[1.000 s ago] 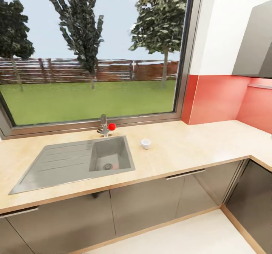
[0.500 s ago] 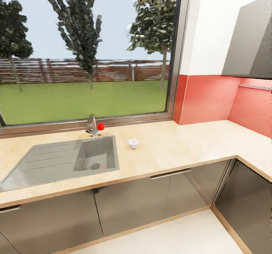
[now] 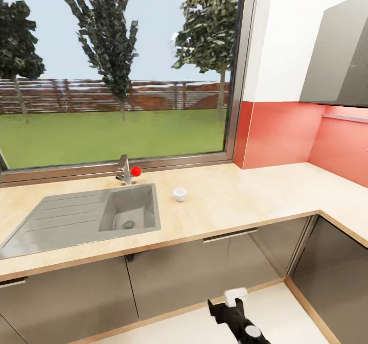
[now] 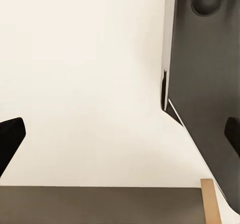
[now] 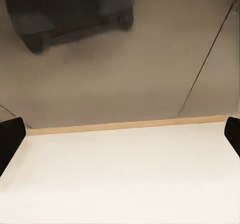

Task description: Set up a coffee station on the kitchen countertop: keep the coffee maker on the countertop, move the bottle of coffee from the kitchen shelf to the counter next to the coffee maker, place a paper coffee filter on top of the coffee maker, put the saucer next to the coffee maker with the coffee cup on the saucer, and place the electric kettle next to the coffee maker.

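A small white coffee cup (image 3: pixel 179 194) stands upright on the beige countertop (image 3: pixel 245 196), just right of the sink. Far below it, at the bottom edge of the head view, my right arm (image 3: pixel 237 316) reaches up in front of the cabinets. In the right wrist view my right gripper (image 5: pixel 120 139) is open, its dark fingertips (image 5: pixel 10 139) wide apart over pale floor, holding nothing. My left gripper (image 4: pixel 120 139) is open too, over pale floor beside a dark panel.
A steel sink (image 3: pixel 87 216) with a drainboard and a red-knobbed tap (image 3: pixel 127 171) sits under the big window. The counter turns a corner at the right below a grey wall cabinet (image 3: pixel 337 58). Dark base cabinets (image 3: pixel 174 272) line the front.
The whole head view slid left a second ago, so the camera turned right, and has since held still. My right arm has come up into the bottom of the head view.
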Tool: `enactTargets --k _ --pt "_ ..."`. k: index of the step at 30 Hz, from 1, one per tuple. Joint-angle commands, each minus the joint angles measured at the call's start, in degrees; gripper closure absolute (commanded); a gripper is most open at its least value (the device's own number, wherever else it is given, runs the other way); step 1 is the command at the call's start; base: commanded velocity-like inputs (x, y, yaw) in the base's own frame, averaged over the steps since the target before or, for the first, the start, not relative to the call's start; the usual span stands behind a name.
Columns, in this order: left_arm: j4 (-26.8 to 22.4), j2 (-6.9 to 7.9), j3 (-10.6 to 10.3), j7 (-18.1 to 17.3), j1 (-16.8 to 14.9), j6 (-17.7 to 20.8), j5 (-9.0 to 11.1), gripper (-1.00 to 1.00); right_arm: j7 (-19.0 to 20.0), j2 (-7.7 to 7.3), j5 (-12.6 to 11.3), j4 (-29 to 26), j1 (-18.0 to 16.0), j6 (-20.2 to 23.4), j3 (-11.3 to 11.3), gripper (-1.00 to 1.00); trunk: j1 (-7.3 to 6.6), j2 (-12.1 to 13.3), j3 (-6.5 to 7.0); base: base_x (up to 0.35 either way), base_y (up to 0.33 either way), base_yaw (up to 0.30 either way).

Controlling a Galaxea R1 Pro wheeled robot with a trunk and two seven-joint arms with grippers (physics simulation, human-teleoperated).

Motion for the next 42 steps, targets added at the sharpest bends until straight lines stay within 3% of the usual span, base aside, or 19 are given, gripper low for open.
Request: enactTargets --k 1,11,16,18,21,22,23,26,28,29,42 --pt "-0.09 -0.01 0.45 0.09 -0.01 0.23 -0.6 -1.0 0.09 0.13 -0.62 -1.28 -0.04 -0.77 0.25 -1.0 0.03 -0.09 -0.09 0.0 0.0 0.0" --pt "-0.04 0.09 0.27 0.09 0.22 0.27 -0.78 -1.0 -0.01 0.85 -0.7 -22.17 -0.05 -2.34 0.16 -1.0 0.03 -0.09 -0.09 0.0 0.0 0.0" --pt "0.29 0.24 0.06 0.09 0.68 0.29 -0.84 -1.0 -0.16 0.95 -0.65 -31.78 -0.11 0.69 0.15 -1.0 0.03 -0.09 -0.09 0.0 0.0 0.0" --pt "0.47 0.28 0.0 0.09 0.72 0.29 -0.89 -1.0 -0.22 1.0 -0.61 -34.18 -0.24 4.78 0.15 -1.0 0.03 -0.09 -0.09 0.0 0.0 0.0" --pt "0.7 0.42 -0.04 0.16 0.77 0.32 -0.93 -1.0 -0.87 1.3 -0.62 -37.75 -2.25 15.79 0.1 -1.0 0.03 -0.09 -0.09 0.0 0.0 0.0" --pt "0.75 0.47 -0.05 0.21 0.81 0.44 -0.94 -1.0 -1.52 1.67 -0.61 -38.68 -3.96 19.31 0.11 -1.0 0.03 -0.09 -0.09 0.0 0.0 0.0" --pt "0.92 0.58 0.0 0.57 0.86 0.94 -0.93 -1.0 -5.48 4.24 -0.33 -39.65 -10.39 27.12 0.13 -1.0 0.03 -0.09 -0.09 0.0 0.0 0.0" --pt "1.2 0.68 0.12 1.01 0.87 1.06 -0.85 -1.0 -11.42 5.55 -0.3 -38.9 -15.07 32.83 0.14 -1.0 0.03 -0.09 -0.09 0.0 0.0 0.0" --pt "1.3 0.43 0.07 1.11 0.88 1.29 -0.78 -1.0 -16.92 6.1 -0.42 -35.43 -19.39 40.97 0.09 -1.0 0.03 -0.09 -0.09 0.0 0.0 0.0" --pt "1.33 0.47 0.07 0.87 0.88 1.41 -0.78 -1.0 -17.54 5.96 -0.43 -33.44 -20.04 42.46 0.0 -1.0 0.03 -0.09 -0.09 0.0 0.0 0.0" --pt "1.28 0.46 0.38 0.97 0.79 1.35 -0.6 -1.0 -17.62 5.64 -0.51 -32.56 -20.17 42.83 0.41 -1.0 0.03 -0.09 -0.09 0.175 0.0 0.0"
